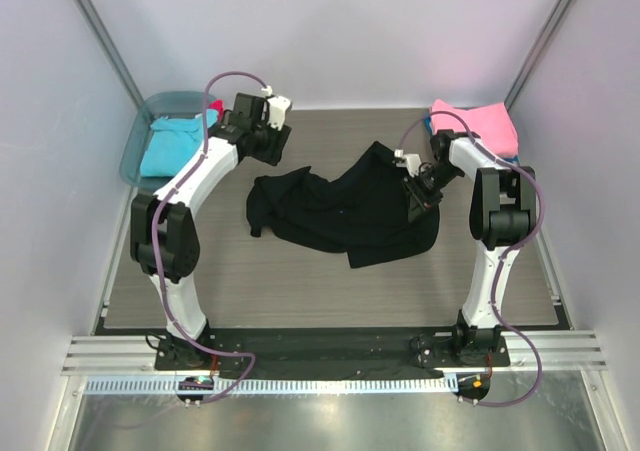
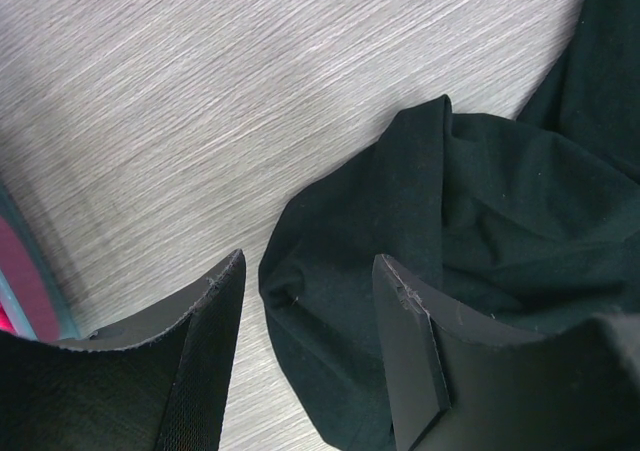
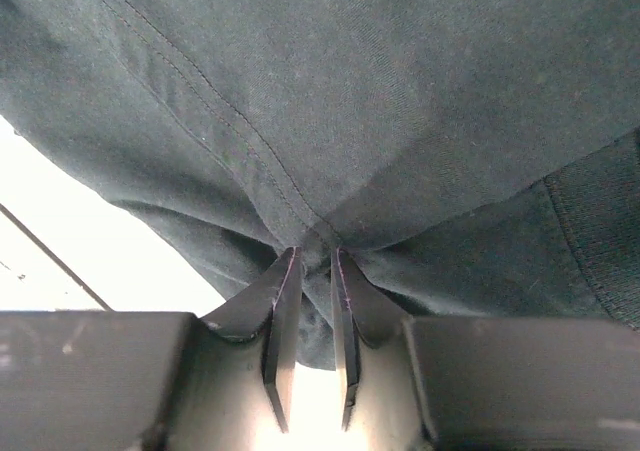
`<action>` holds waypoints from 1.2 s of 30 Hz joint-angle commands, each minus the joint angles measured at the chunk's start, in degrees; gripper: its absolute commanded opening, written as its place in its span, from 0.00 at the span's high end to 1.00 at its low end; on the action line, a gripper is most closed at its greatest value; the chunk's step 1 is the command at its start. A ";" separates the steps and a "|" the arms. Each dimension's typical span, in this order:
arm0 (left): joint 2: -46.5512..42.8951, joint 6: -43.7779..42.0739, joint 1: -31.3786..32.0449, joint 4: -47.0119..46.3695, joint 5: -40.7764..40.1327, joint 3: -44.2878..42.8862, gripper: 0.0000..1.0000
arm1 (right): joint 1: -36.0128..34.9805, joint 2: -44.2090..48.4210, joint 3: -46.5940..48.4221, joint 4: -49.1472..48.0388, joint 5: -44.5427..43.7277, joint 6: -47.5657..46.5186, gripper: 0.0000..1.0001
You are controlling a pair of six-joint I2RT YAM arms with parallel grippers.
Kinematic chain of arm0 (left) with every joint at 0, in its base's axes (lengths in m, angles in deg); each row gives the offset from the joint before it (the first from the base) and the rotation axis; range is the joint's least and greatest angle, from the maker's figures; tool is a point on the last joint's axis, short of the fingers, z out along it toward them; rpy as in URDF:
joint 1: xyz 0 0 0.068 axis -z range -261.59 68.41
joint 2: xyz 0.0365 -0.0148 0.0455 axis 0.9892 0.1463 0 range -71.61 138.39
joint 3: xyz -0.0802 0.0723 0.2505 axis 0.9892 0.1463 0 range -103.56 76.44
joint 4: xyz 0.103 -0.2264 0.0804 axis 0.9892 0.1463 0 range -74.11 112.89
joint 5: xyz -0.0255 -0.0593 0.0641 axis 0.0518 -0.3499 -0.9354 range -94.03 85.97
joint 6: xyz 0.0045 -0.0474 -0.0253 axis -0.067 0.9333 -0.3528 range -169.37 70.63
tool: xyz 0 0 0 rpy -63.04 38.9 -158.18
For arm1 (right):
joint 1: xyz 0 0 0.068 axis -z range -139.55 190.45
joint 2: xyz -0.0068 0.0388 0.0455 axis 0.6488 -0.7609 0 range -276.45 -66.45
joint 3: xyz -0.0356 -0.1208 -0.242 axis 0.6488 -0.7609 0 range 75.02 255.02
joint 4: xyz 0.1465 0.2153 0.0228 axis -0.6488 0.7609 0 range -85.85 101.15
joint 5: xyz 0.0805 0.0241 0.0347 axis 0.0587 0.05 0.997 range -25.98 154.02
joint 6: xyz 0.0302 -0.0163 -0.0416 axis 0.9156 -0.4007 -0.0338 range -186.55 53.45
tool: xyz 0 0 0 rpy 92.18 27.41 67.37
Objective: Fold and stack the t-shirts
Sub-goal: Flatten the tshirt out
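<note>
The top view is bright and even, with soft light and only weak shadows. In the left wrist view the surface (image 2: 250, 91) looks sharp, but the left fingers (image 2: 410, 371) are dark and blurry. In the right wrist view, white glare washes out the lower left beside the black t-shirt (image 3: 400, 101), whose stitches look clear.
</note>
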 commanded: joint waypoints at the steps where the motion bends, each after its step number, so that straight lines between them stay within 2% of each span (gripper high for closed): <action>1: -0.83 -1.08 0.33 -0.79 -0.65 -0.53 0.44 | -0.09 0.12 1.81 1.26 1.40 0.19 0.75; 5: -1.00 -1.00 0.33 -0.88 -0.82 -0.18 0.44 | -0.09 1.17 0.58 1.26 0.61 0.02 0.66; 10: -1.27 -1.00 0.33 -0.96 -0.65 0.26 0.44 | 0.00 2.32 -1.09 0.56 -1.50 -0.69 0.61; 29: -1.09 -1.18 1.47 -1.49 -0.73 0.35 0.44 | 0.53 1.44 -0.92 -0.23 -1.24 0.28 0.61; 33: -1.00 -1.35 1.73 -1.49 -0.82 0.43 0.44 | 0.53 0.30 0.22 -0.23 -0.27 1.16 0.64; 36: -1.09 -1.44 1.73 -1.49 -1.17 0.52 0.44 | 0.53 -0.05 0.93 -0.32 0.25 1.42 0.71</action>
